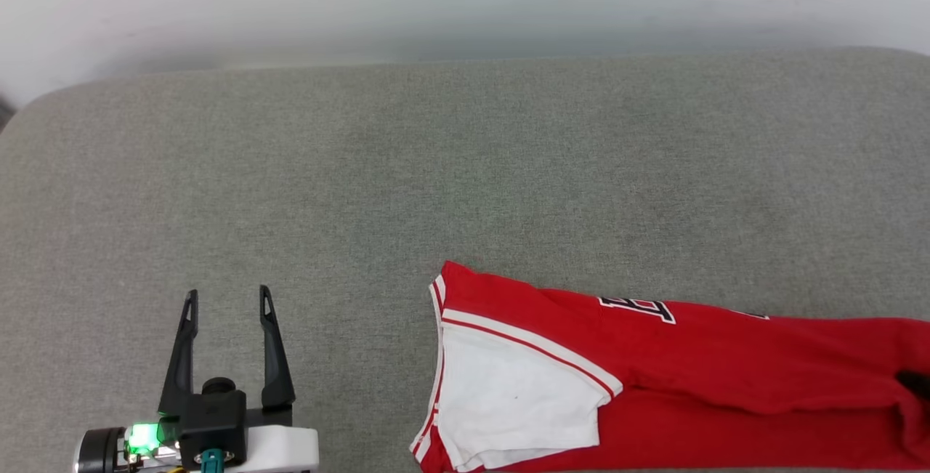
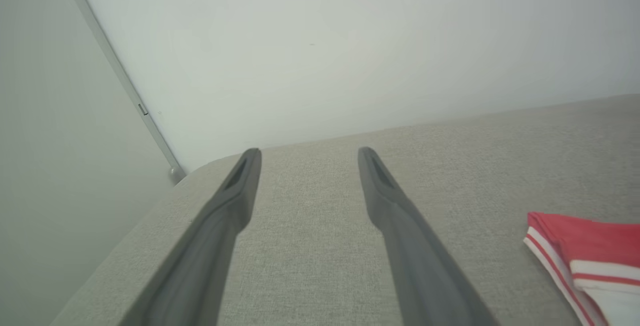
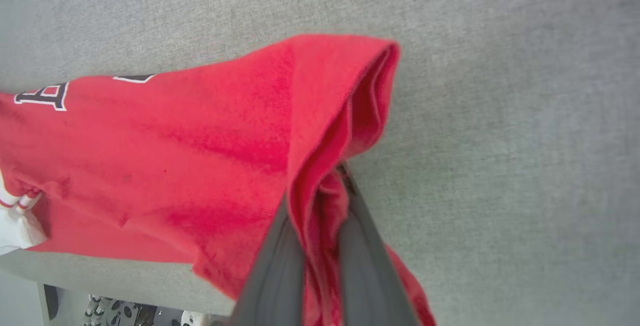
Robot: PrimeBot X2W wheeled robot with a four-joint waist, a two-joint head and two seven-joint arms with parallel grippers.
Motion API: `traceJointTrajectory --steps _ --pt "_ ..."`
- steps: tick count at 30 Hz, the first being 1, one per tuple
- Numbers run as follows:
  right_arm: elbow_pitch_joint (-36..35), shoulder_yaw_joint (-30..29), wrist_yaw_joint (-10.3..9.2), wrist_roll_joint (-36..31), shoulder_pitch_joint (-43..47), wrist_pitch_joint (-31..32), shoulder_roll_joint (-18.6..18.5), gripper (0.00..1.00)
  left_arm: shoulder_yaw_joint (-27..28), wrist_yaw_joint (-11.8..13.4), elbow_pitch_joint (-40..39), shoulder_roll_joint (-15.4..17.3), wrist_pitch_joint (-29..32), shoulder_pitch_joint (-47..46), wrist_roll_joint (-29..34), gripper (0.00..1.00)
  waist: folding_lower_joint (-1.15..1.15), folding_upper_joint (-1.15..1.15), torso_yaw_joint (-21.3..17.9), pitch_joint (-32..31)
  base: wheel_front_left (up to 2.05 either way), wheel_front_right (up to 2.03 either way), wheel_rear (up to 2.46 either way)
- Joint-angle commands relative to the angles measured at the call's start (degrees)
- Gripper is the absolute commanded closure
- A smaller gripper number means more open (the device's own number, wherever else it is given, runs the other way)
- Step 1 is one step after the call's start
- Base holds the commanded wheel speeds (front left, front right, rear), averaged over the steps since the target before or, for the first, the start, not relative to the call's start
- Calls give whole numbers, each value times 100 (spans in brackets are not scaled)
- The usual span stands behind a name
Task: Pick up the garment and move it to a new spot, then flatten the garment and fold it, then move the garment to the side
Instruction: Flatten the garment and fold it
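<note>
The red shirt [image 1: 726, 378] lies along the near right edge of the grey cushion [image 1: 436, 168]. The right gripper [image 3: 320, 191] is pinched tight on a bunched red fold of it. The left gripper [image 1: 228, 291] hovers spread wide and empty, well left of the shirt.

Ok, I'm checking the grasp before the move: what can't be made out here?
The garment: head view, right end and lower edge cut off by the frame.
The lettering: head view, mostly tucked under a fold.
The right claw: right wrist view, fingertips partly buried in red cloth; how many layers it pinches is hidden.
</note>
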Motion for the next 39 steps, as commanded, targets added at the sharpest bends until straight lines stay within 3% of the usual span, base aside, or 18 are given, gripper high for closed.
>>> traceJointTrajectory --steps 1,6,13,20,23,25,33,39 --pt "-42 23 -3 -47 43 88 8 100 24 -37 -3 -33 -25 73 30 0 0 0 7 -42 0 0 0" --pt "-762 94 -3 94 133 471 125 100 52 -118 -32 -59 -25 182 82 0 0 0 12 -142 0 0 0" --pt "-2389 266 -3 298 156 1044 674 100 47 -190 -73 -91 -25 279 128 0 0 0 38 -189 0 0 0" --pt "-3178 867 -3 -459 -572 1574 1360 100 -25 -275 -96 -139 -25 113 175 0 0 0 108 -18 0 0 0" --pt "-3136 1246 -3 -838 -1018 1706 1744 100 -62 -308 -96 -162 -25 20 175 0 0 0 137 99 0 0 0" --pt "-2866 1853 -3 -1326 -1576 1745 2162 100 -101 -337 -87 -201 -25 -100 174 0 0 0 172 250 0 0 0" --pt "-1620 2862 -3 -1880 -2182 1355 2649 100 -117 -436 -3 -244 -25 -341 144 0 0 0 241 502 0 0 0" --pt "-738 3385 -4 -2012 -2317 841 2780 100 -108 -461 43 -273 -25 -415 160 0 0 0 226 552 0 0 0"
